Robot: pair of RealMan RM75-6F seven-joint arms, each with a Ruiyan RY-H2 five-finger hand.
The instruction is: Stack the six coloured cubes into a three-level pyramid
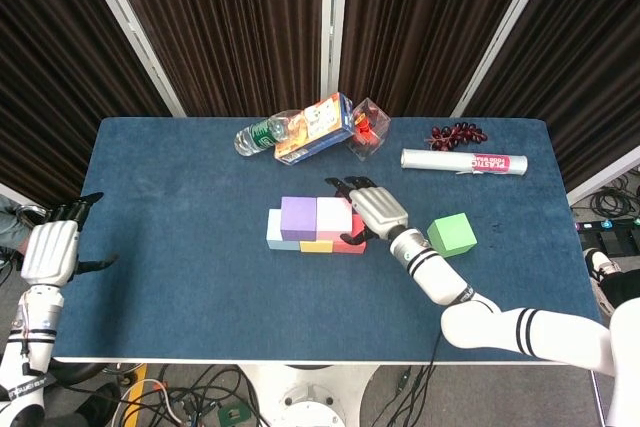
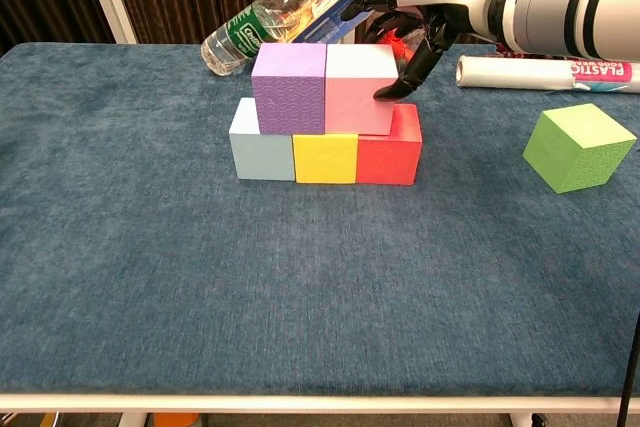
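Second level: your right hand [image 2: 415, 22], fingers spread, fingertip touching the pink cube [image 2: 358, 87]. Left hand [image 1: 50, 251] open, idle. Next, fetch the green cube [image 2: 579, 146] for the top.

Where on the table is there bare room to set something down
Bare cloth runs along the whole near edge in front of the cube stack, and across the left half toward the left hand. A smaller gap lies between the stack and the green cube. The far edge is crowded: bottle, carton, grapes, roll.
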